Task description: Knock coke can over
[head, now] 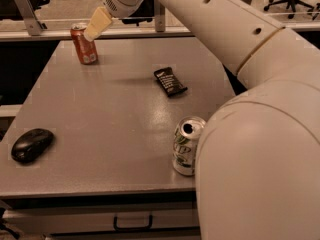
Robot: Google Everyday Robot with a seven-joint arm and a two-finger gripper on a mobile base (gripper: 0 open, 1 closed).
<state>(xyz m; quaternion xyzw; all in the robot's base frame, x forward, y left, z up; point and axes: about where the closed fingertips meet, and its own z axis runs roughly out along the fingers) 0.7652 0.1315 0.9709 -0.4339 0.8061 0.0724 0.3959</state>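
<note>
The coke can [84, 45] is red-orange with white lettering and a silver top. It stands upright at the far left of the grey table [115, 114]. My gripper [96, 25] is cream-coloured and hangs at the end of the white arm reaching in from the right. It sits just right of the can's top, its tip at or very near the rim. I cannot tell whether it touches the can.
A black snack packet [170, 81] lies right of centre. A white and green can [187, 145] stands open near the front edge, against my arm's bulk. A black computer mouse [32, 144] lies at the front left. A metal rail [160, 31] runs behind the table.
</note>
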